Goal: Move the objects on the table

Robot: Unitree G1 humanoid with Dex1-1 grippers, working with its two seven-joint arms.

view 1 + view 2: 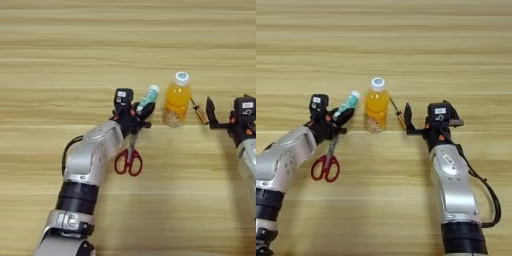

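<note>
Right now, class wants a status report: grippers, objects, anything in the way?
Left gripper at the glue stick, over the scissors. Right gripper beside the screwdriver. Bottle upright between them. Nothing blocking.

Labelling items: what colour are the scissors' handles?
Red; the scissors show best in the left eye view.

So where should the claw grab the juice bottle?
Probably around the middle of the juice bottle, coming from the side. It stands upright and its body is round, so two fingers can close across it. The right claw is open just to its right, near the screwdriver.
</note>
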